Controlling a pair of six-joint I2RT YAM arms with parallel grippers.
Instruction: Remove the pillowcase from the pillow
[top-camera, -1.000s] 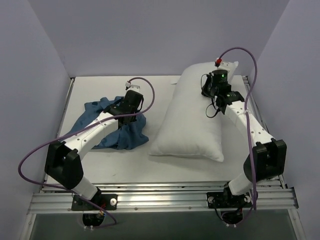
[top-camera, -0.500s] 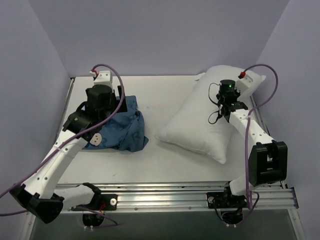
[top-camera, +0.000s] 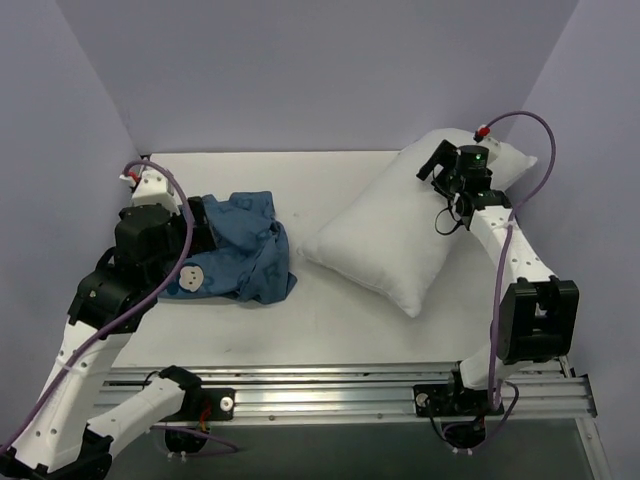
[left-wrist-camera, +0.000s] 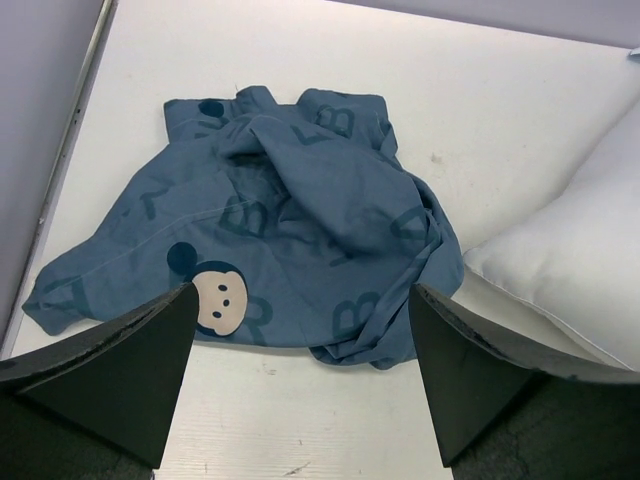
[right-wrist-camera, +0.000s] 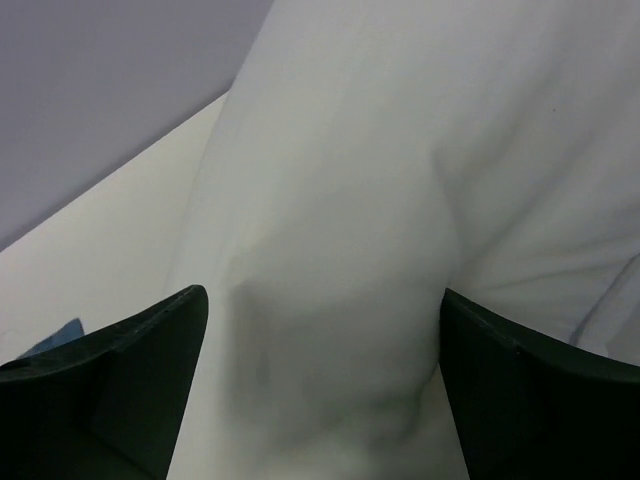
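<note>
The blue pillowcase (top-camera: 243, 255) (left-wrist-camera: 300, 225) lies crumpled in a heap on the left of the table, a cartoon face showing, fully off the pillow. The plain white pillow (top-camera: 400, 235) (left-wrist-camera: 585, 250) lies slanted on the right, a small gap between the two. My left gripper (top-camera: 197, 224) (left-wrist-camera: 300, 400) is open, raised over the bare table just near of the heap, with nothing between its fingers. My right gripper (top-camera: 432, 166) (right-wrist-camera: 320, 390) is open above the pillow's (right-wrist-camera: 400, 180) far end, the white fabric bulging below its spread fingers.
The white table (top-camera: 330, 330) is walled by lavender panels at the left, back and right. A metal rail (top-camera: 330, 400) runs along the near edge. A sliver of blue fabric (right-wrist-camera: 58, 337) shows at the left edge of the right wrist view.
My left gripper has opened, let go of the pillowcase and drawn back to the left. My right gripper has opened off the pillow's far end; the pillow has turned and slid leftward.
</note>
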